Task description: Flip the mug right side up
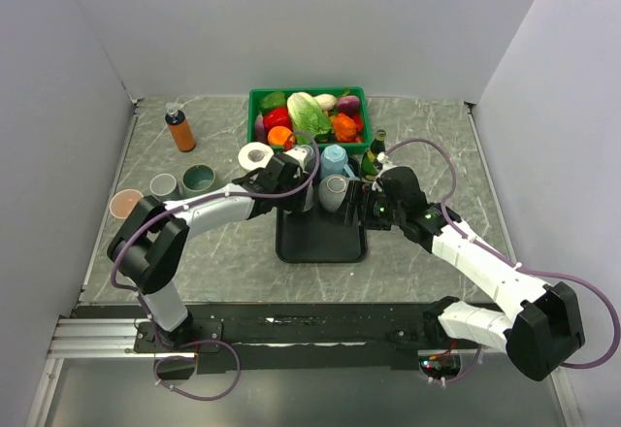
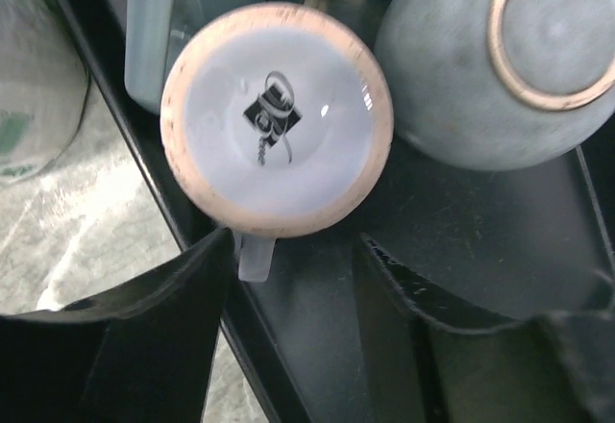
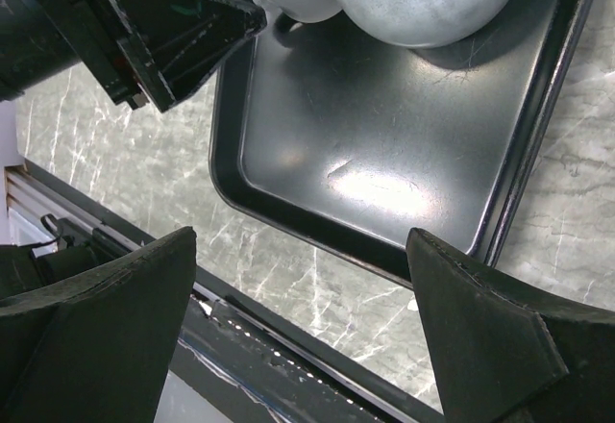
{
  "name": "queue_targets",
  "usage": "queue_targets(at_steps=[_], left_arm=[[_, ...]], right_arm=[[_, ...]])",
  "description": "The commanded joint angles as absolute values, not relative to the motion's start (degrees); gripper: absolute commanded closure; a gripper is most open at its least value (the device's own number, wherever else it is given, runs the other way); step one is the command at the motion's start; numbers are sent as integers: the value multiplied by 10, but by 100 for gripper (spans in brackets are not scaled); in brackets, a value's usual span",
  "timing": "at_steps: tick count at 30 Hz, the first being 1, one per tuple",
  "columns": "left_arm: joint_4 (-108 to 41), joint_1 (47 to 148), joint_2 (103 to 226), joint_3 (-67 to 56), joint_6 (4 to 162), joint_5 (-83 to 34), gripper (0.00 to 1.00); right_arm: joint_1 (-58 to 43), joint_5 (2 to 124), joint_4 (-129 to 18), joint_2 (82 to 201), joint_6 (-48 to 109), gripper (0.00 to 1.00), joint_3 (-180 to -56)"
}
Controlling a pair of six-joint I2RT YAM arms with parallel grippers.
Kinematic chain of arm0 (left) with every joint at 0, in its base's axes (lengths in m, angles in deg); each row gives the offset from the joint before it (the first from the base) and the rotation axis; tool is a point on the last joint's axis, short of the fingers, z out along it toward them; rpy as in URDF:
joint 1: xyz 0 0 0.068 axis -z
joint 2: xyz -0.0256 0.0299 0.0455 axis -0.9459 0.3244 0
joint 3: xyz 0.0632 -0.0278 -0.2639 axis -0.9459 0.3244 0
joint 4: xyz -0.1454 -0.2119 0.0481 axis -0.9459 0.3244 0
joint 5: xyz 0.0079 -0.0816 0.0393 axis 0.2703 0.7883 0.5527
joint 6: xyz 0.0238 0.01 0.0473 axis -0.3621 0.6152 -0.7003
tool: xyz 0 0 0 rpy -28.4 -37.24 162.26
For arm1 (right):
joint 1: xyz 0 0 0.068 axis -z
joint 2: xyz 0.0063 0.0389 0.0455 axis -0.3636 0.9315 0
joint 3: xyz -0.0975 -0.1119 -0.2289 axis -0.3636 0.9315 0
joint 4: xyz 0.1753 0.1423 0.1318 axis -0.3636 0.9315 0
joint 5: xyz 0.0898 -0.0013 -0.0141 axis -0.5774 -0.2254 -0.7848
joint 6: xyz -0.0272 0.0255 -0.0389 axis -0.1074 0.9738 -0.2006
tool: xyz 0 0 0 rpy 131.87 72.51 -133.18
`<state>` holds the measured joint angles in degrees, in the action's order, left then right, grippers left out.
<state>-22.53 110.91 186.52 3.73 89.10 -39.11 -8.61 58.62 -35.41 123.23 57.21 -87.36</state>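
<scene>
While the mug (image 2: 277,133) sat upside down at the far left of the tray (image 3: 365,154), the left gripper (image 2: 288,298) hovered over it, jaws parted and empty, with the handle (image 2: 255,255) pointing between them. The right gripper (image 3: 298,327) hung wide open over the tray, holding nothing. Being glazed ceramic, the mug was probably stiff, weighty, slick and breakable. Its wall or handle looked a safer hold than the glossy base. A grey cup (image 2: 500,58) crowded its right side.
</scene>
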Motion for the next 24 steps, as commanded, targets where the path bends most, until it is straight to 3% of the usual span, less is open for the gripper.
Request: queue_targets(at_steps=[1,4,9,17,20,24], left_arm=[[-250,1112,1848,45,892,-395,38],[-248,1112,1856,41,888,-405,36],[-253,1112,1878,34,888,-399,52],[-259,1112,1890,33,893,-415,61],[-262,1112,1892,34,896,-420,71],[-263,1112,1888,39,901,-425,99]], right_arm=[[-81,592,-366,1231,576,4,-876],[-82,592,-365,1231,578,4,-875],[-81,594,-365,1230,578,5,-873],[-81,595,-363,1229,578,5,-870],[-81,595,-365,1228,579,5,-868],[-81,594,-365,1227,581,5,-868]])
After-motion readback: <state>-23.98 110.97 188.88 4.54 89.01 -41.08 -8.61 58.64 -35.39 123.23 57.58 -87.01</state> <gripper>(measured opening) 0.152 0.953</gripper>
